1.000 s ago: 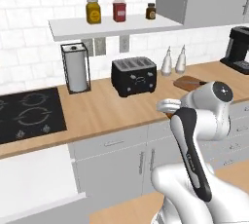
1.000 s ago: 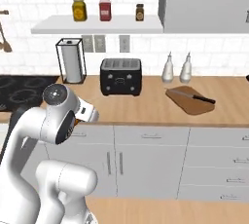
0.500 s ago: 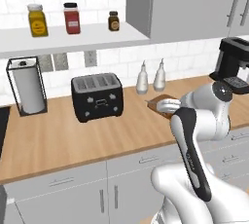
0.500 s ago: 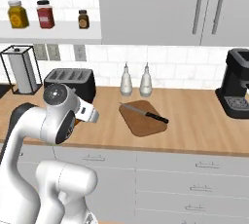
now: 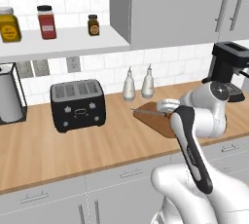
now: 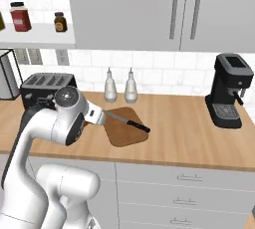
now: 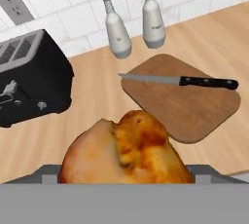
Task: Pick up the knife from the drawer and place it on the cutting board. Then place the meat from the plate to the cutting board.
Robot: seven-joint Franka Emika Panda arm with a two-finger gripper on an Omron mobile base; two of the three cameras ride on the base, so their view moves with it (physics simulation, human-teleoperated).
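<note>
Rolling right, base now faces cutting board (image 6: 124,133) bearing knife (image 6: 130,123).

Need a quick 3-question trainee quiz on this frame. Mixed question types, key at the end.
1. True or false: the knife lies on the cutting board.
2. Multiple choice: in the hand view, the meat is A) lying on the board, B) close up at the camera, above the counter, C) on a plate.
3. Short answer: does the knife's tip point toward the toaster or toward the coffee machine?

Key: 1 true; 2 B; 3 toward the toaster.
</note>
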